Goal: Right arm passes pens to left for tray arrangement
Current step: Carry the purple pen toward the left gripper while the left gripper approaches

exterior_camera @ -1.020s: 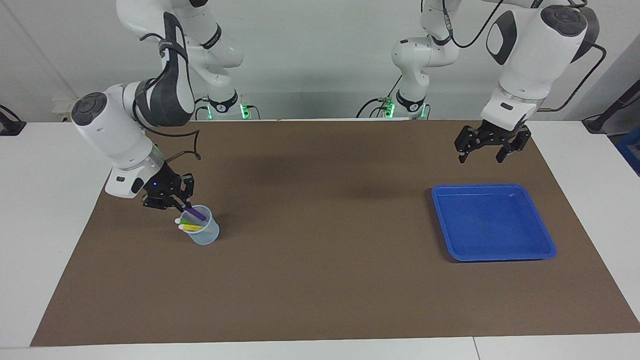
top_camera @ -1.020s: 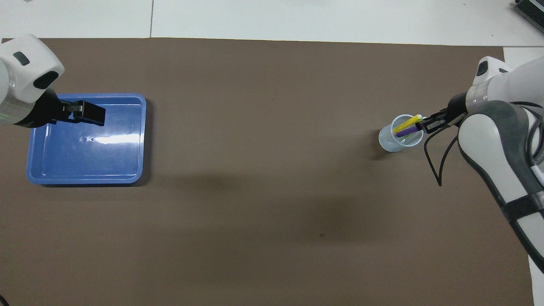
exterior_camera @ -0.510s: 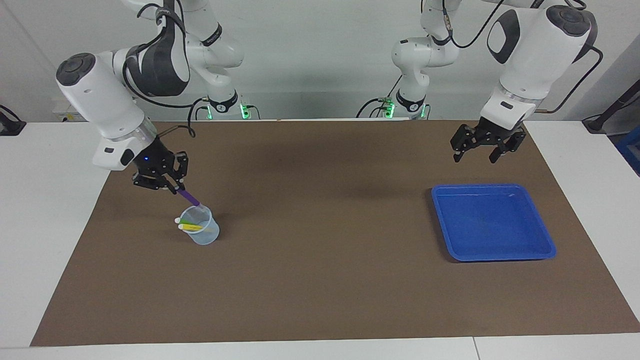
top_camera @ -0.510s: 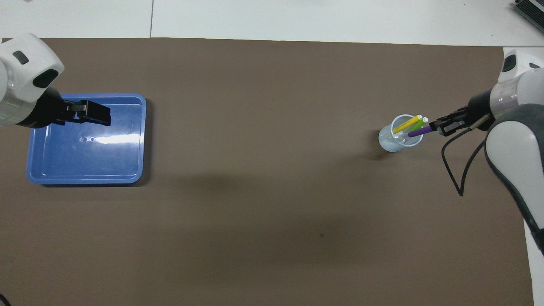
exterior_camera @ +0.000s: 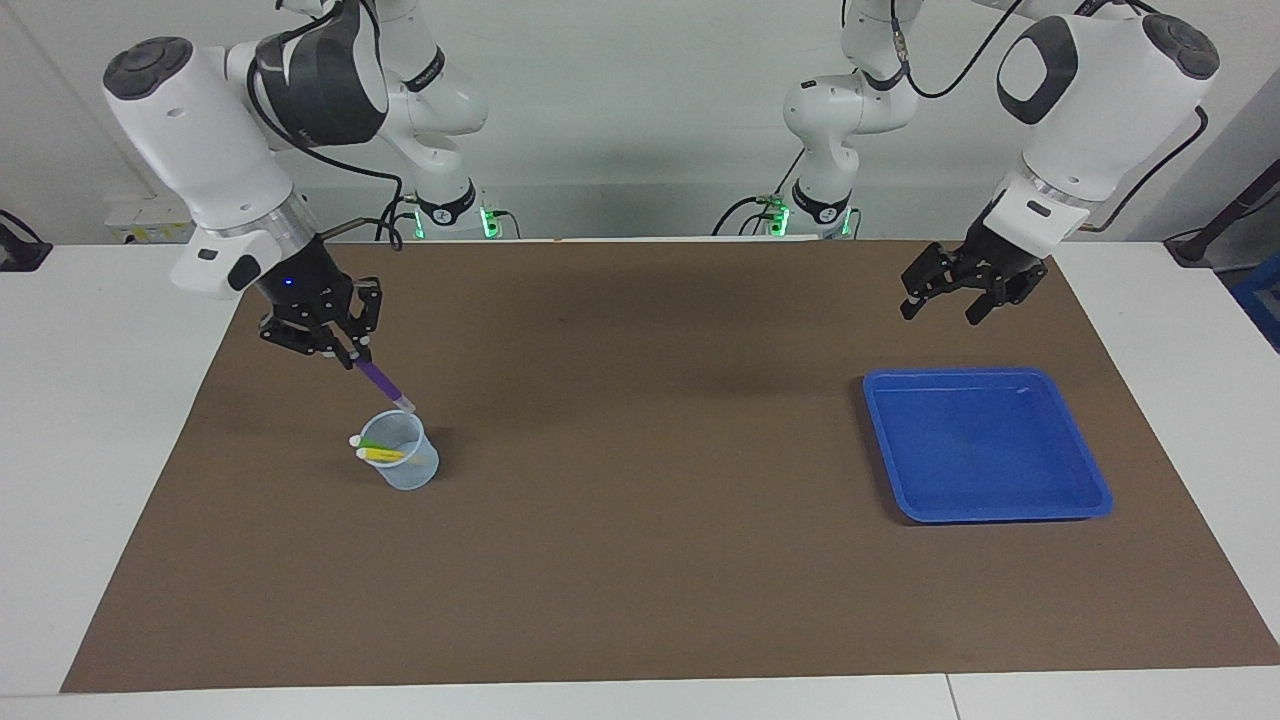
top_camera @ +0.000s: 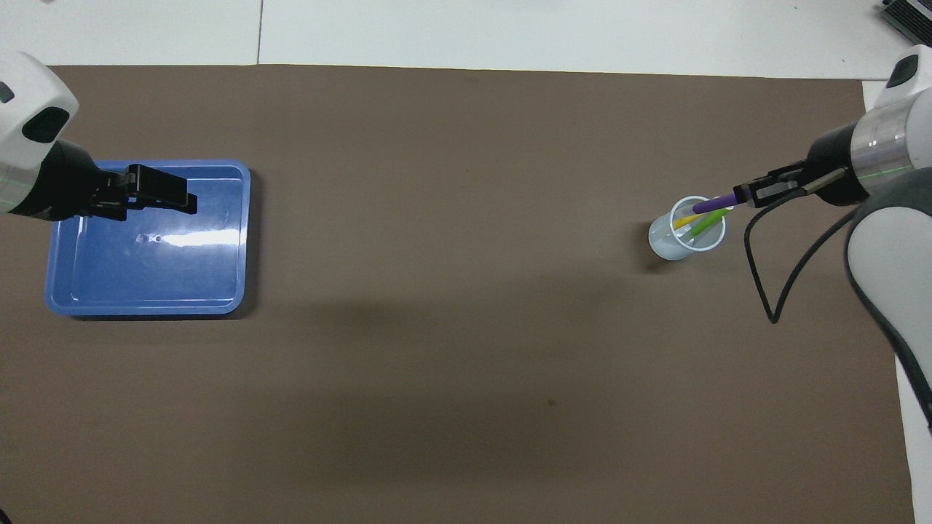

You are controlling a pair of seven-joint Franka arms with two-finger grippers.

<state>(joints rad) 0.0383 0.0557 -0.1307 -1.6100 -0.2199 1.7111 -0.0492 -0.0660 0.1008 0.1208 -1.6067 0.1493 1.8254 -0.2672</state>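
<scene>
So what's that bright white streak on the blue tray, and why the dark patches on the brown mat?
Overhead view: the streak on the tray is glare from lights above, a reflection rather than an object. Both views: the soft dark patches on the mat look like blurred shadows of the raised arms. Facing view: the cup casts only a small shadow.

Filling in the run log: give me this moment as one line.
right gripper: shut on purple pen, above cup | left gripper: open, waiting | tray: no pens
</scene>
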